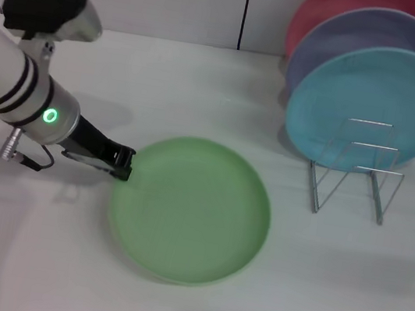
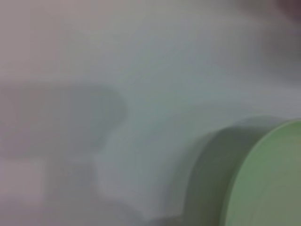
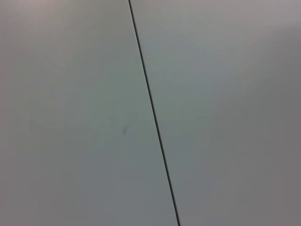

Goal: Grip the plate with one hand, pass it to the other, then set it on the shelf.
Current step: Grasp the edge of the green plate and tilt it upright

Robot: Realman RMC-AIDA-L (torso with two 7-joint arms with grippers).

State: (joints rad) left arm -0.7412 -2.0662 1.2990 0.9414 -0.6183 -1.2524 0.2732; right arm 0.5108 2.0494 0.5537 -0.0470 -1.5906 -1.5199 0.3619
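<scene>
Gripping the green plate [image 1: 191, 210] by its rim comes first: flat on the white desk [image 1: 203, 84], near the wire dish rack [image 1: 356, 167] and on the side away from the racked light blue plate [image 1: 369, 106]. Left claw [image 1: 122, 166] at the plate's rim, span impossible to tell. Bite the rim fully, then lift level. Right claw out of view.

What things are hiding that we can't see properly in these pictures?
- Left gripper: head view shows it at the round light green plastic plate's rim; whether it grips is too small to tell.
- Right gripper: in no view; the right wrist view shows only a pale surface with a dark seam.
- Red plate: mostly hidden behind the lavender plate and light blue plate.
</scene>
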